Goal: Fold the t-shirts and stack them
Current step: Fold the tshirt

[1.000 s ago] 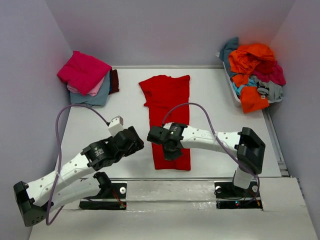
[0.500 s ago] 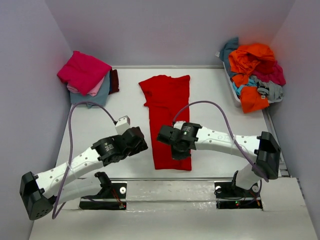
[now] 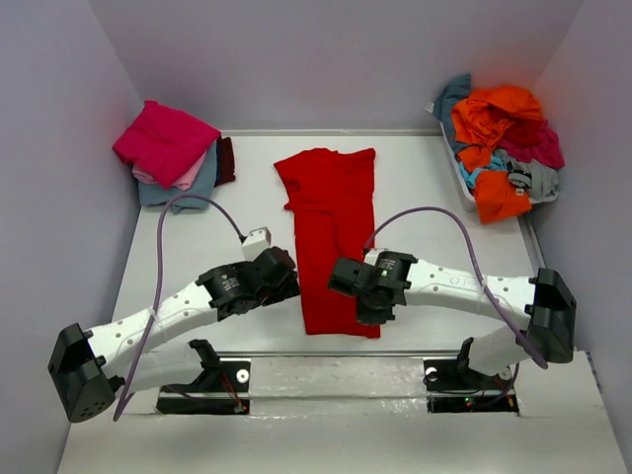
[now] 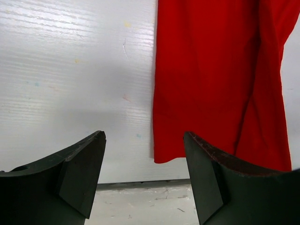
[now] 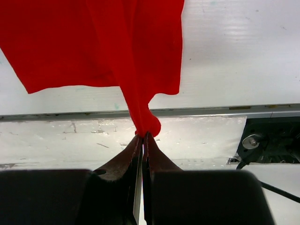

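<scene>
Right wrist view: the right gripper (image 5: 143, 137) is clamped on a bunched bit of the near hem of the bright red soft-cloth t-shirt (image 5: 93, 42), lifting it off the white table (image 5: 225, 51). The left gripper (image 4: 144, 140) hangs empty, jaws wide apart, just beside the shirt's near left corner. The shirt lies mid-table as a long narrow strip with its collar at the far end. This looks like the start of the lengthwise fold. Next, the left gripper must pinch its corner so both can carry the hem to the far end.

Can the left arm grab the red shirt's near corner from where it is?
Probably yes: its jaws stand open just beside the red t-shirt, at its near left corner, with only table between them.
</scene>
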{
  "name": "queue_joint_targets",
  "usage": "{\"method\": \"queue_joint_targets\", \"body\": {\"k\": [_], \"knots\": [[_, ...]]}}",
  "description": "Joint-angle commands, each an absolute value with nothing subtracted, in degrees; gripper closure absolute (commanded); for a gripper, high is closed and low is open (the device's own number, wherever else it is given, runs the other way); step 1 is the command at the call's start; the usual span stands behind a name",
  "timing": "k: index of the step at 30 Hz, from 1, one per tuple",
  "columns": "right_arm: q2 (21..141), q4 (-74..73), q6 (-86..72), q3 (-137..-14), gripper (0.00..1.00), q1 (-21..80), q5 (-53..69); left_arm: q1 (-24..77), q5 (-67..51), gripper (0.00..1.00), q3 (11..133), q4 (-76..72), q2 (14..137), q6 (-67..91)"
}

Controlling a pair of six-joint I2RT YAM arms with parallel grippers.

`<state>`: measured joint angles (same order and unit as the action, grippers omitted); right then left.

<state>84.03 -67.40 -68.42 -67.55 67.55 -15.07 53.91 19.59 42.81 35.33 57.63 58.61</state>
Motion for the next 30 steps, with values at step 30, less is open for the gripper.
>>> {"method": "queue_joint_targets", "body": {"k": [30], "knots": [[89.83, -65.12, -68.11, -74.45, 0.92, 68.20, -18.01, 54.58, 13.01, 0.21, 40.43, 30.24, 63.19, 54.05]]}}
